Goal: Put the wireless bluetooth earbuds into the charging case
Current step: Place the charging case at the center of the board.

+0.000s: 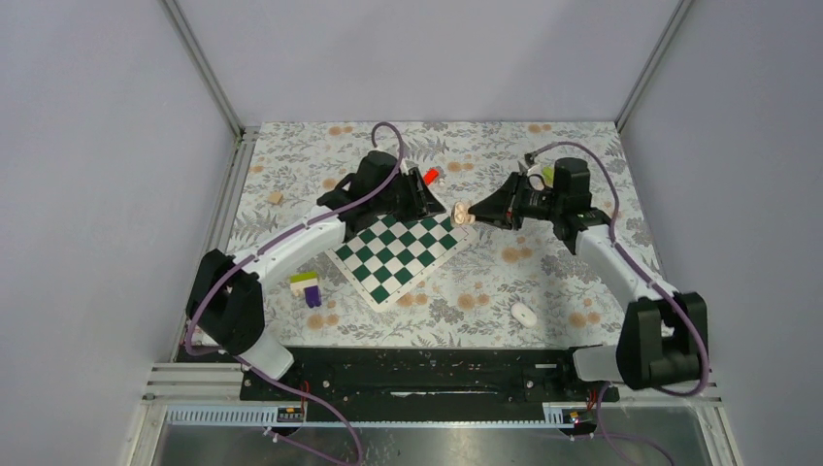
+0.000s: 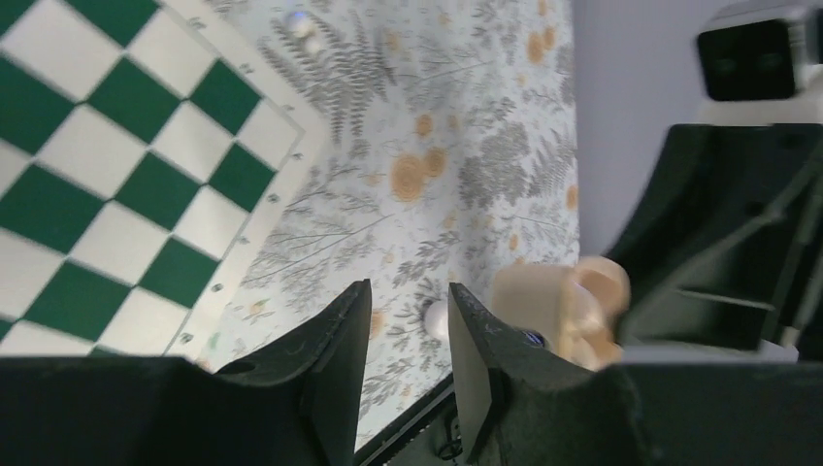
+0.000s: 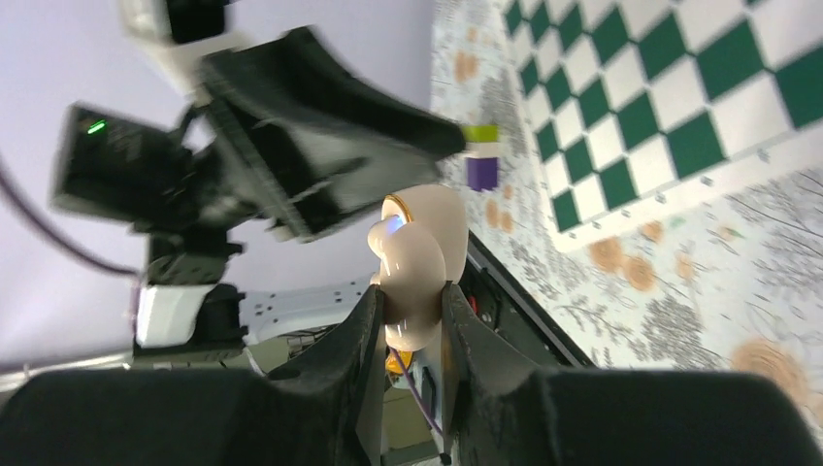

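Plastic, slick and light: hold case (image 3: 419,228) across its flat sides, pinched in right claw (image 3: 410,293), left claw (image 2: 408,291) spread empty.

Parted left gripper (image 2: 410,291), beige charging case (image 2: 534,301) just beside it, chessboard (image 2: 116,194) at left

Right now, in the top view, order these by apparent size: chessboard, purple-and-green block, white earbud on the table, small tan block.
chessboard
purple-and-green block
white earbud
small tan block
The last lies farther back, so its place is slightly unsure.
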